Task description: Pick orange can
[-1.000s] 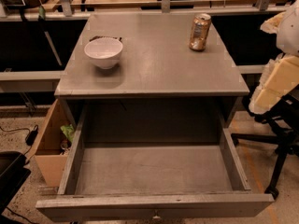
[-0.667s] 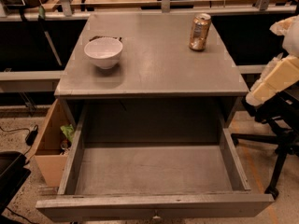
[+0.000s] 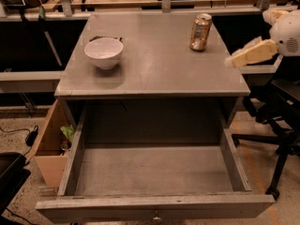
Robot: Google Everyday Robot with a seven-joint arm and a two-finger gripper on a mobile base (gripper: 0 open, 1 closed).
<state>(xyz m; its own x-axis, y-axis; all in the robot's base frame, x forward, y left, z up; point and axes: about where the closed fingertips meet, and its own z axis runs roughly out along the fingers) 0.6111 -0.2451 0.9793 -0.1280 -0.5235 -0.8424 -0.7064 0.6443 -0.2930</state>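
Note:
The orange can [image 3: 200, 32] stands upright near the far right corner of the grey table top [image 3: 154, 64]. It has a shiny orange-gold body and a silver top rim. My gripper [image 3: 251, 54] comes in from the right edge of the view, with a cream-coloured finger pointing left at the table's right edge. It is right of the can and a little nearer the camera, apart from it and touching nothing. The white rounded arm [image 3: 287, 32] is behind it.
A white bowl [image 3: 103, 52] sits on the left of the table top. Below the top, a wide empty drawer [image 3: 154, 170] is pulled open. A cardboard box [image 3: 51, 149] stands on the floor at left, and a black office chair [image 3: 281, 121] at right.
My gripper has moved away from the camera and left, from beside the table's right edge to a place closer to the can. The can and the bowl have not moved.

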